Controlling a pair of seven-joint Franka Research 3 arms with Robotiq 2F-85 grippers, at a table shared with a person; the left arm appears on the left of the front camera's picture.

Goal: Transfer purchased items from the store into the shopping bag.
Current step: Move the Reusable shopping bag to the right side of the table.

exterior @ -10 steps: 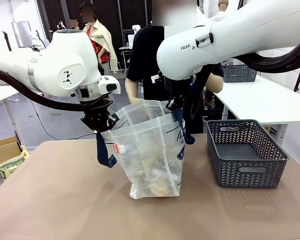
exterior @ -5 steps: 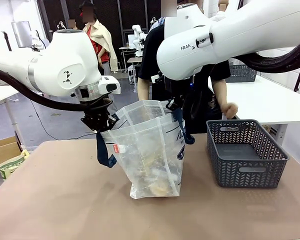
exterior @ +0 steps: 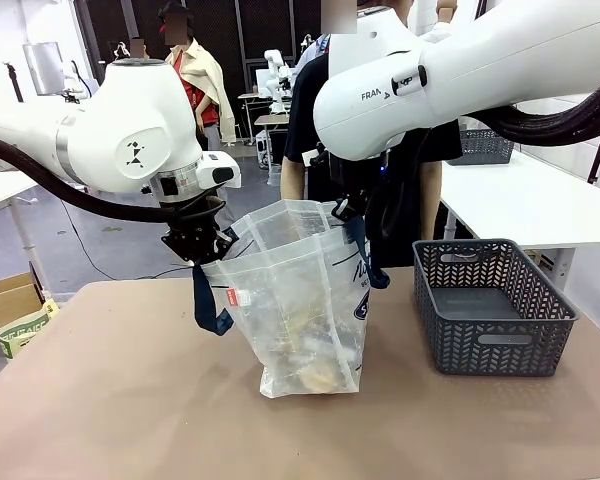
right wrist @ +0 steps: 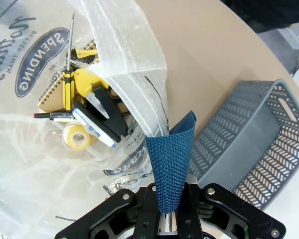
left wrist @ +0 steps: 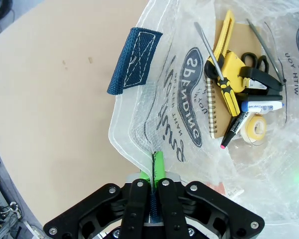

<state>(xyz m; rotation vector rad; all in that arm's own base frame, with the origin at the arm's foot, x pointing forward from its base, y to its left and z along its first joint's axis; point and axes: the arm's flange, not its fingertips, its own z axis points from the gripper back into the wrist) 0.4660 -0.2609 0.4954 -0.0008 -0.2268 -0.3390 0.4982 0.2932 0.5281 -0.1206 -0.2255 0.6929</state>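
Note:
The shopping bag (exterior: 298, 300), translucent white with navy straps, stands open mid-table, held by its rim from both sides. My left gripper (exterior: 196, 246) is shut on the bag's left rim; in the left wrist view its green pads (left wrist: 158, 162) pinch the plastic edge below a loose navy strap (left wrist: 134, 59). My right gripper (exterior: 350, 208) is shut on the right navy strap handle (right wrist: 169, 159). The purchased items (left wrist: 239, 99) lie at the bag's bottom: a yellow screwdriver, a spiral notebook, a tape roll, a marker and scissors (right wrist: 84, 112). The store basket (exterior: 492, 345) sits at the right, nothing visible inside.
A person (exterior: 380, 150) in dark clothes stands at the far side behind the bag, hands hidden behind the bag and the basket. A cardboard box (exterior: 10, 305) sits off the table's left edge. Bare tabletop (exterior: 110, 400) lies in front and to the left.
The person's hand that hovered over the basket's far rim half a second ago has pulled back out of sight. Both arms and the bag have stayed still.

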